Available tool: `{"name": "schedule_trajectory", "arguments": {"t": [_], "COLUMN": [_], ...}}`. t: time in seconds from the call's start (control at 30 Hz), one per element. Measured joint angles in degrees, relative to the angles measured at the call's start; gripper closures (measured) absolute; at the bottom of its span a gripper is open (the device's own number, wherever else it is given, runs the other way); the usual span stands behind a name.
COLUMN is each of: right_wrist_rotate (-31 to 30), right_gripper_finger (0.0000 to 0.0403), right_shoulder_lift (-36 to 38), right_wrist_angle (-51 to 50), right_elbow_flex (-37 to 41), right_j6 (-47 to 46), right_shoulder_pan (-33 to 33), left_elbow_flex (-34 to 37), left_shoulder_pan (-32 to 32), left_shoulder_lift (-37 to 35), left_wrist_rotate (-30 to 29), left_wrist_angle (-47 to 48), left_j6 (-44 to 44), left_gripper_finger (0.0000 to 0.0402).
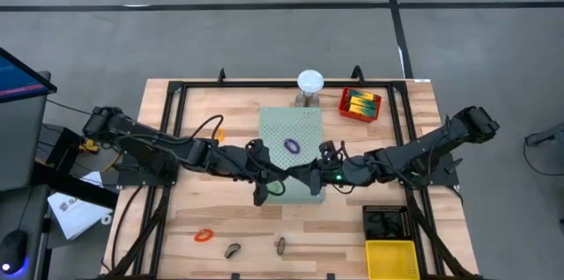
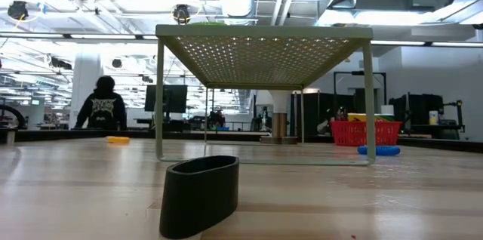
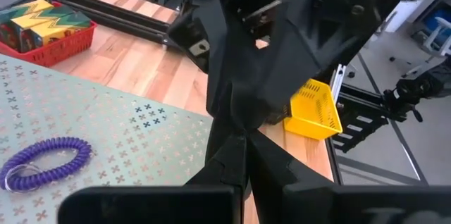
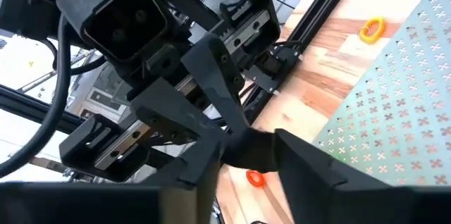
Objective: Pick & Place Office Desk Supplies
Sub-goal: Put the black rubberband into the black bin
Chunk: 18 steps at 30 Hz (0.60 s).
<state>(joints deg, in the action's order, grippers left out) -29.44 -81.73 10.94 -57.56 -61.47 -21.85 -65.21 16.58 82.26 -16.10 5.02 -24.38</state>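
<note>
My two grippers meet above the near half of the pale-green perforated board (image 1: 291, 130). My left gripper (image 1: 280, 173) is shut, tips together (image 3: 243, 155). A small black piece (image 4: 257, 151), seemingly a clip, sits at those tips, with my right gripper (image 4: 248, 159) closed around it from the opposite side. A purple coiled loop (image 3: 46, 164) lies on the board. On the wood near the front edge lie an orange loop (image 1: 204, 235) and two dark loops (image 1: 233, 250). My left gripper pinches one end of the black piece (image 4: 236, 143) between its closed fingertips, slanting down from the table's left. The piece is lifted clear, above the board. My right gripper has a finger (image 4: 310, 164) on either side of the piece's other end (image 4: 271, 157), coming nearly level from the table's right. The piece fills the gap between them.
A red basket (image 1: 360, 104) with yellow-green boxes and a white dome (image 1: 309, 80) stand at the back. A black bin (image 1: 385, 221) and a yellow bin (image 1: 391, 258) sit at the front right. A yellow loop (image 4: 371, 29) lies left of the board. A black frame borders the table.
</note>
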Motion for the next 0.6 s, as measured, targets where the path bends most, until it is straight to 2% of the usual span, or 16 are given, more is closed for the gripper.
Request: {"name": "schedule_trajectory", "arguments": {"t": [0.27, 0.37, 0.6], "right_wrist_rotate": [1.2, 0.8, -1.4], "right_gripper_finger": [0.0393, 0.0393, 0.0399], "right_shoulder_lift": [0.0, 0.0, -0.1], "right_wrist_angle": [0.1, 0.7, 1.6], "right_elbow_flex": [0.0, 0.0, -1.2], "right_j6": [1.4, 1.8, 5.2], "right_shoulder_pan": [0.0, -0.3, -0.3], "left_elbow_flex": [0.0, 0.0, 0.0], "left_shoulder_pan": [0.0, 0.0, 0.3], "left_shoulder_lift": [0.0, -0.2, -2.1], "left_wrist_rotate": [0.0, 0.3, 7.5], "left_wrist_angle": [0.0, 0.0, 0.8], "left_j6": [0.0, -0.2, -1.2], "left_gripper_finger": [0.0401, 0.0400, 0.0374]}}
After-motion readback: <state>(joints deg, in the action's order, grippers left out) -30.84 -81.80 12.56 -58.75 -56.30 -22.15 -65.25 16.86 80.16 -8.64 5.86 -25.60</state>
